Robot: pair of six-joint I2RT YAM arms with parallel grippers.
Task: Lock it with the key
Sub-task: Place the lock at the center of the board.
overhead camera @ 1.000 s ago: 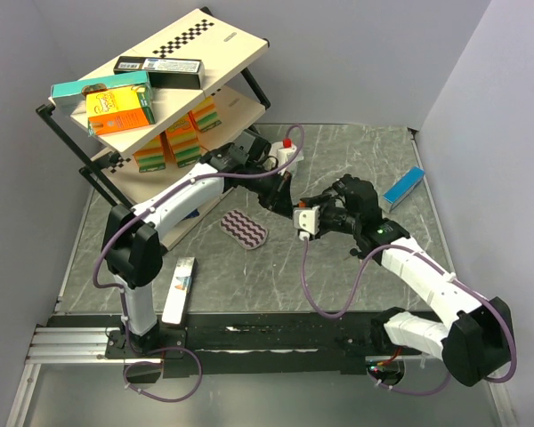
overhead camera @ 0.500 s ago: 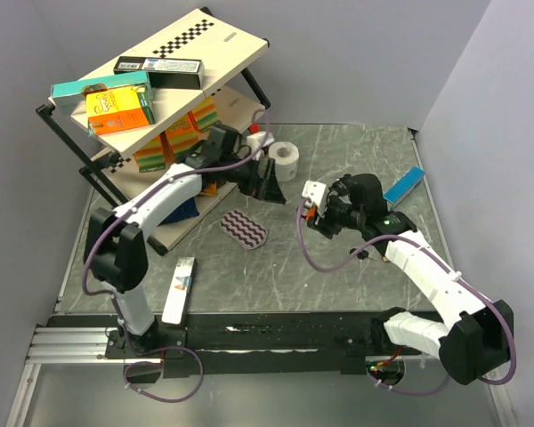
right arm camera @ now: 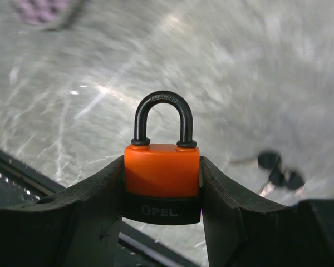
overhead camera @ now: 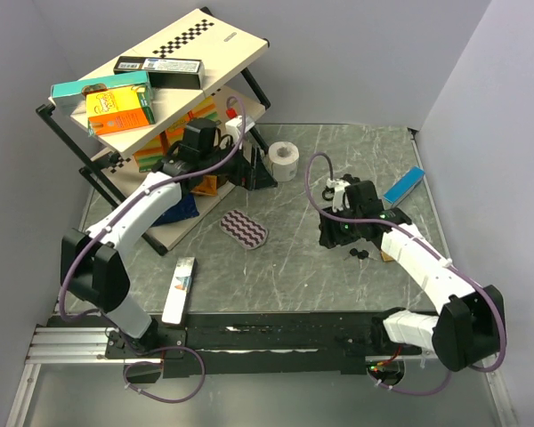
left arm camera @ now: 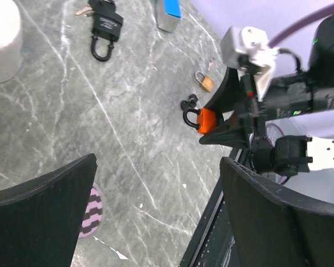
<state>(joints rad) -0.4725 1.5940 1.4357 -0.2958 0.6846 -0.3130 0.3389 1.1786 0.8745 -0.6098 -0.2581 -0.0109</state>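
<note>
Marble table: orange padlock clamped between right fingers; left fingers spread.

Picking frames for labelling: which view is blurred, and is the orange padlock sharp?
Right wrist: table streaked with blur and glare, keys smeared, orange padlock sharp. Left wrist: crisp throughout. Top external: sharp, evenly lit.

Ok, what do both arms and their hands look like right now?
Both arms have white links with black joints: left arm, right arm. A purple cable loops along each. The left hand and right hand have black, wedge-shaped fingers.
</note>
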